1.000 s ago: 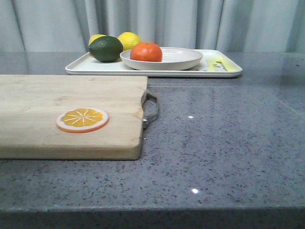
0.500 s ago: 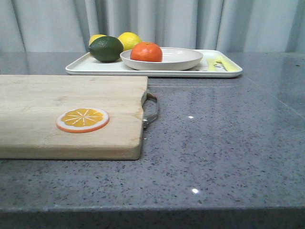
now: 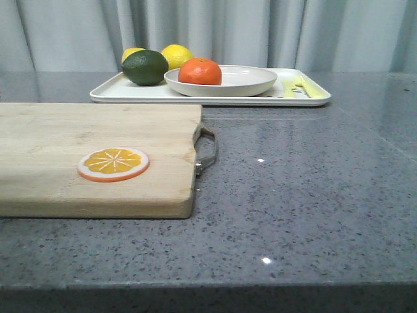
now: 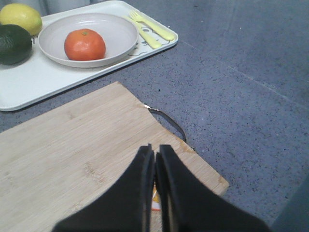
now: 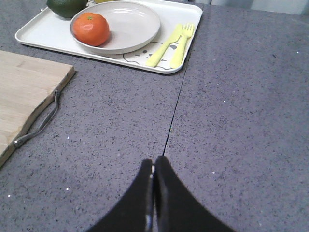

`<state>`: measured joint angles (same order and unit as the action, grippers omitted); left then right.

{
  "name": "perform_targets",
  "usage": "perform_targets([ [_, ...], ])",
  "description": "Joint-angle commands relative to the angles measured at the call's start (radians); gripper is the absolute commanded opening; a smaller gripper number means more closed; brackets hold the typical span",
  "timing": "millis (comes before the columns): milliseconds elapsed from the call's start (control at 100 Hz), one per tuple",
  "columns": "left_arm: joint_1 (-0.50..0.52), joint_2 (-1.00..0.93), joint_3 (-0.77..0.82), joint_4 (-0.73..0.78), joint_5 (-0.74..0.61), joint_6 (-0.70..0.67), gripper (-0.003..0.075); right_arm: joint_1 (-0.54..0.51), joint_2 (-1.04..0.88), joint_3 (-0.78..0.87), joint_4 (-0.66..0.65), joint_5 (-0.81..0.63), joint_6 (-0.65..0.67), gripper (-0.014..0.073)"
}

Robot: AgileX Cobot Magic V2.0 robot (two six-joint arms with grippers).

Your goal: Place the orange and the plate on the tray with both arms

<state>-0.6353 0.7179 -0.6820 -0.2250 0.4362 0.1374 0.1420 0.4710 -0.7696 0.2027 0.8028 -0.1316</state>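
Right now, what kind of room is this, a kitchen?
Probably a kitchen-style setup: a speckled grey stone countertop holds a wooden cutting board with a metal handle, and a white tray carries a plate with an orange, lemons, and a yellow fork.

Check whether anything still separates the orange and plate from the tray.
Nothing visible does. The glossy round orange sits in the wide off-white plate, and that plate rests on the white rectangular tray. Both tools, left and right, are shut and apart from them.
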Motion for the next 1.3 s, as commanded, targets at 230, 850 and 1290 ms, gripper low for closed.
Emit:
perform_targets([
  [230, 0.002, -0.19, 0.052, -0.019, -0.072, 0.002, -0.002, -0.002, -0.252, 0.154, -0.006, -0.076, -0.01, -0.0067],
  [850, 0.002, -0.438, 0.163, -0.028, -0.055, 0.002, -0.002, -0.002, -0.492, 0.269, -0.005, -0.065, -0.01, -0.0067],
  [1290, 0.002, -0.438, 0.163, -0.028, -0.055, 0.002, -0.002, -0.002, -0.492, 0.269, -0.005, -0.065, -0.01, -0.0067],
])
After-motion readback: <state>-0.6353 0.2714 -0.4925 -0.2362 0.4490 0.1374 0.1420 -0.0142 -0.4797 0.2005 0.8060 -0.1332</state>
